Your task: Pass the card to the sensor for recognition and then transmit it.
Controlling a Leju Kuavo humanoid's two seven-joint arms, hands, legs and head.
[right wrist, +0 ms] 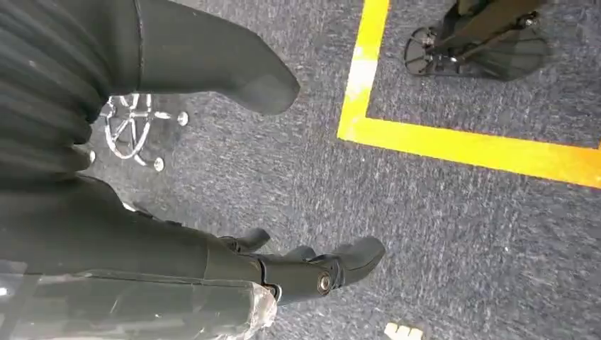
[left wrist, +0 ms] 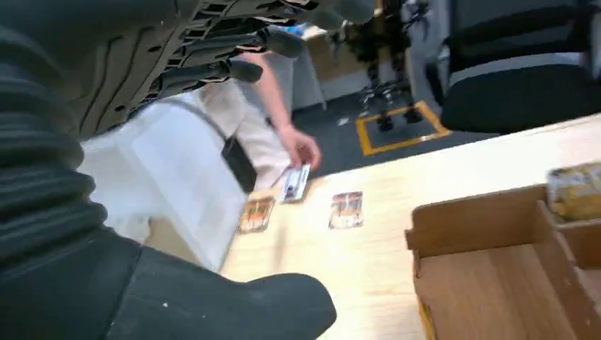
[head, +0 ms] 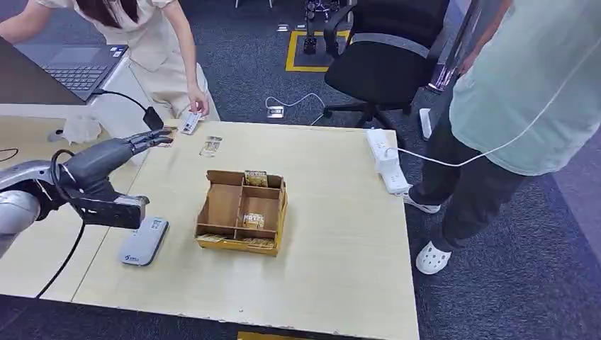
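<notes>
Two cards lie flat just beyond your left hand's (head: 113,159) fingers (left wrist: 234,71), which are stretched out and apart, holding nothing, above the desk's (head: 333,212) far-left corner. Aim for the nearer card (left wrist: 256,214), the orange-printed one by the desk edge; the second card (head: 210,146) sits just beside it, toward the cardboard divider box (head: 243,211). A person's hand (head: 198,106) rests on a white badge (head: 189,123) close by, so approach slowly and come down flat. I judge you will then carry the card back to the grey card reader (head: 144,241) near your forearm. Your right hand (right wrist: 312,273) hangs over the carpet, fingers stretched out, holding nothing.
</notes>
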